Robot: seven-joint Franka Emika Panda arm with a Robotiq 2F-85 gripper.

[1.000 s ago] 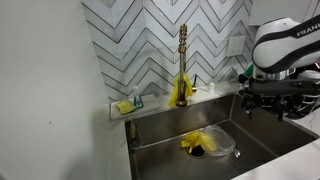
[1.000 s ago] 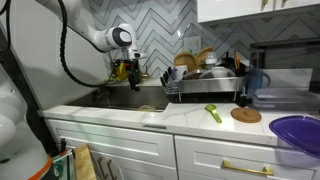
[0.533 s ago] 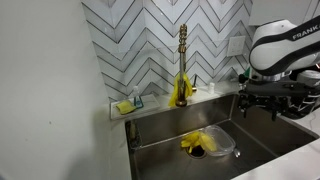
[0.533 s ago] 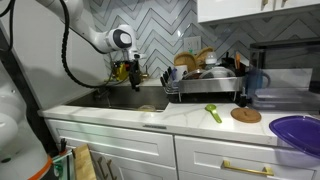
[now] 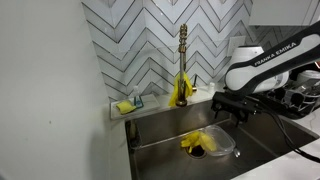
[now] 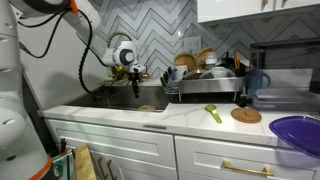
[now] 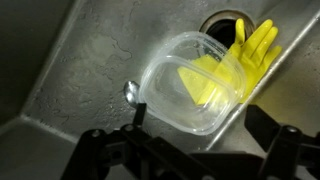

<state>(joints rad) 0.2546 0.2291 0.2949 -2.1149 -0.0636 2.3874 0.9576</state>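
Note:
My gripper hangs open and empty over the steel sink; it also shows in an exterior view. In the wrist view its two dark fingers are spread wide above a clear plastic container on the sink floor. A yellow rubber glove lies partly under and beside the container, near the drain. A small shiny metal piece lies next to the container. An exterior view shows the glove and the container below the gripper.
A brass faucet with another yellow glove draped on it stands behind the sink. A yellow sponge sits on the ledge. A dish rack, a green utensil and a purple bowl are on the counter.
The arm has shifted sideways over the basin, and the gripper now hangs lower above the container and glove.

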